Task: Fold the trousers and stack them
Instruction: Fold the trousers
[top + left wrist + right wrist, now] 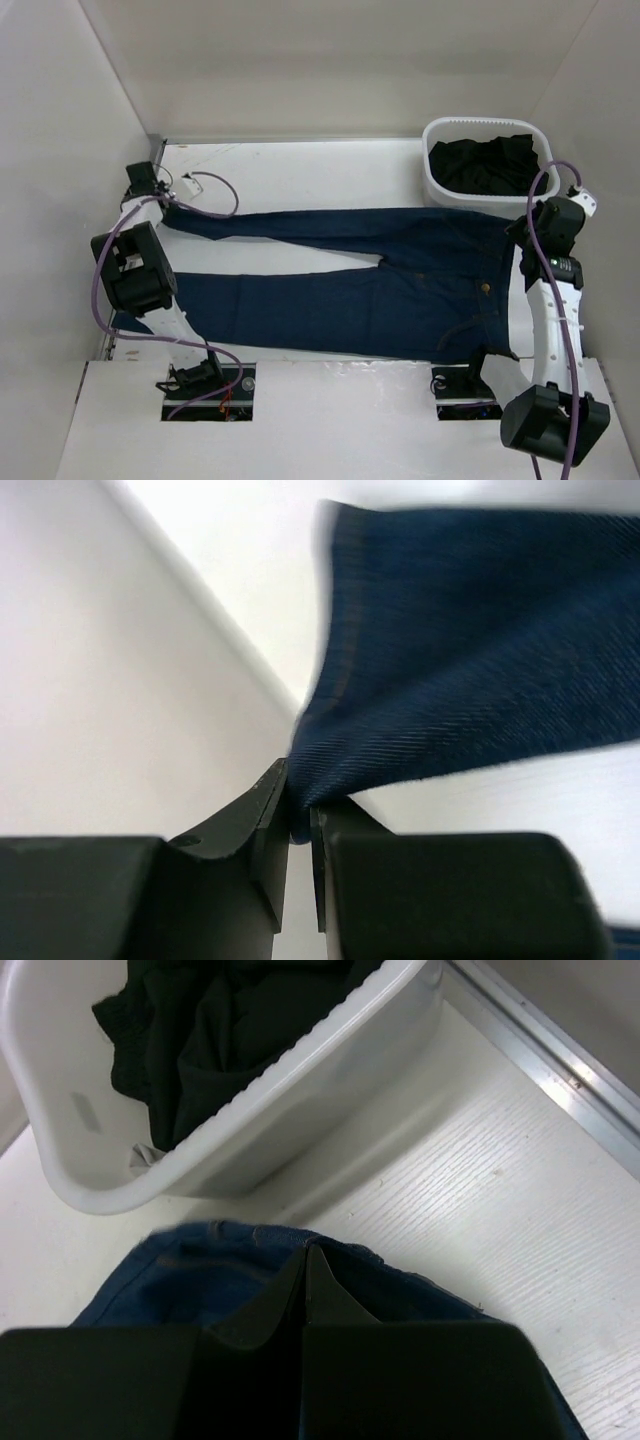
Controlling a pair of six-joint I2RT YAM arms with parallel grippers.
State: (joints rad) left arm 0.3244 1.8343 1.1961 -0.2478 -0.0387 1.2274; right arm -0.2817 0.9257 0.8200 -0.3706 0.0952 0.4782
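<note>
A white plastic basket (440, 192) stands at the far right corner of the tabletop (300, 165), close to the right wall. Its upper wall is ribbed, and a rumpled heap of black clothes (488, 160) lies inside it. The tabletop is white with a faint wood grain. A metal strip (565, 1070) runs along its edge near the basket. Plain white walls (60, 140) close in the left, far and right sides. A white panel (340, 420) covers the near edge.
</note>
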